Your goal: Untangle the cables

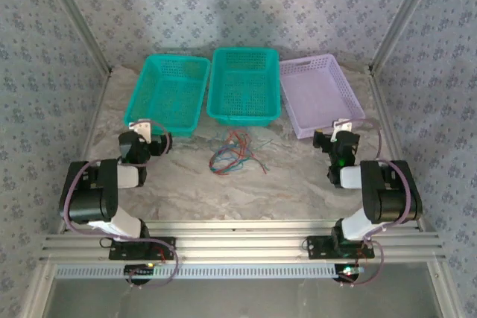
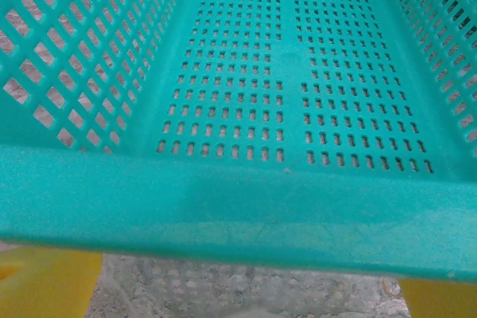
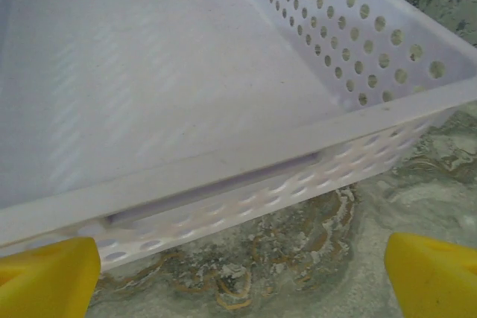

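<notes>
Widely parted left fingers, right fingers too, both empty

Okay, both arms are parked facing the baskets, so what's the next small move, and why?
Probably swing the left tool rightward, off the left basket and over the cables. They lie bunched on the table in front of the middle basket, untouched; the left tool is open, empty, and looks slightly nearer than the right tool.

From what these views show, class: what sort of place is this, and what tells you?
Probably a robot lab cell: two arms bolted to an aluminium rail, patterned screens enclosing the table, baskets lined up behind tangled cables.
</notes>
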Motion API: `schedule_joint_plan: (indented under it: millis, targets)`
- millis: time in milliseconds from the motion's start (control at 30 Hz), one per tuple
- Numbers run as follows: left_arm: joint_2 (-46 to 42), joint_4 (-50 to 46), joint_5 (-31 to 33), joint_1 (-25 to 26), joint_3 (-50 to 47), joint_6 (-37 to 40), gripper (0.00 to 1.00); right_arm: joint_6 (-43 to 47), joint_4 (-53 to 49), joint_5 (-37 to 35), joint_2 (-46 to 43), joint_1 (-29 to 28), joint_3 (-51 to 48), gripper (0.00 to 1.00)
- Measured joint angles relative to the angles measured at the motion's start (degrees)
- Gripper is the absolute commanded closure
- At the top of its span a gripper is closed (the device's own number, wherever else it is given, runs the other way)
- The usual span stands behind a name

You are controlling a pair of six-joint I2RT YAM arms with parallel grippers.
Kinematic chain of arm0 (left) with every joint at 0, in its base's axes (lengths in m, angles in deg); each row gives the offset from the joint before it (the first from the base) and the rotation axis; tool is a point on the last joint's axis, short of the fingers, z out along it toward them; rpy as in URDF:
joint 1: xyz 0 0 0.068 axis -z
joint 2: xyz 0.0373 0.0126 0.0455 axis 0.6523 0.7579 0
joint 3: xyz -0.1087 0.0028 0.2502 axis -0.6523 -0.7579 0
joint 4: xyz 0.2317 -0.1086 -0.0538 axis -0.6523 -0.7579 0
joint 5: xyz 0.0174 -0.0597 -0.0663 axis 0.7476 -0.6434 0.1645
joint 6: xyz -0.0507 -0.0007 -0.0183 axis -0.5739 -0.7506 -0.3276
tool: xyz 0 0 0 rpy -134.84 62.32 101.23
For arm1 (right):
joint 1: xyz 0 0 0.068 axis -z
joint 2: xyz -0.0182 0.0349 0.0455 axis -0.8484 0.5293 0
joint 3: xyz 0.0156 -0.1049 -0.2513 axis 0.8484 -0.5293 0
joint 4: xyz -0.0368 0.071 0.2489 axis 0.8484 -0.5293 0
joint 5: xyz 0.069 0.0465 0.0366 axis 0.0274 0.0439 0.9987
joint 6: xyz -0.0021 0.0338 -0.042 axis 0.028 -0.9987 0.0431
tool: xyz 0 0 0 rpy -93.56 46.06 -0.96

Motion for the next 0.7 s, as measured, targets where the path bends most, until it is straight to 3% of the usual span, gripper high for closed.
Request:
schedule_joint_plan:
  millis: [700]
  targets:
    - [0.00, 0.00, 0.00, 0.00, 0.00, 0.00, 0.00, 0.00, -0.20, 2.69, 0.00, 0.57, 0.24, 0.00]
